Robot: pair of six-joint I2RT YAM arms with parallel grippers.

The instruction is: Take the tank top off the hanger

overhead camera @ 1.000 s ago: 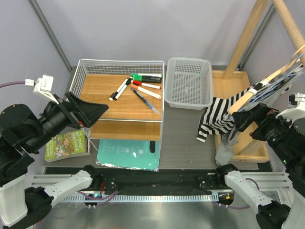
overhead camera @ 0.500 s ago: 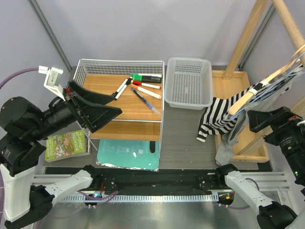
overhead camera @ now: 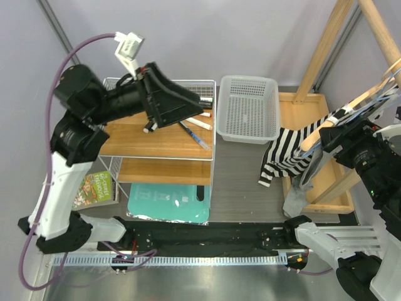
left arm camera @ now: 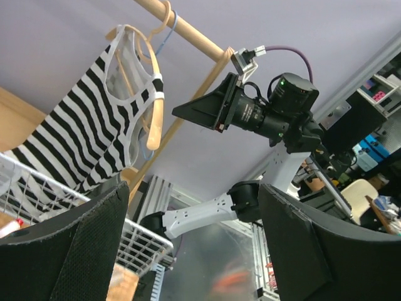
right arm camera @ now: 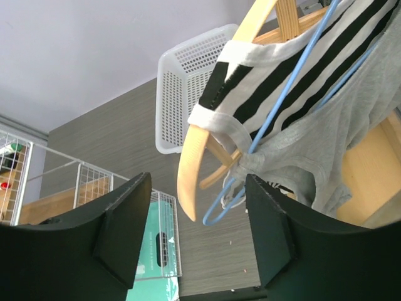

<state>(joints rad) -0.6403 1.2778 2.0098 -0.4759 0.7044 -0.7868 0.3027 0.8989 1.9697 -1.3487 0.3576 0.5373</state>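
Your right gripper (right arm camera: 195,188) stands spread and pinches nothing. Its fingers frame the low end of the wooden hanger (right arm camera: 191,162). From above it sits just beside that end, and I cannot tell whether it touches.

Your left gripper (left arm camera: 193,188) is also spread and empty. It is raised well apart from the hanger and faces it.

The tank top (right arm camera: 294,63), striped black and white, hangs on the hanger with one strap looped round the arm nearest your right gripper. A blue hanger (right arm camera: 285,91) and a grey garment (right arm camera: 313,150) crowd just beside it.

By my judgement nothing of the task is done yet. The straps have to come off both hanger arms, and you have no grip on the cloth.
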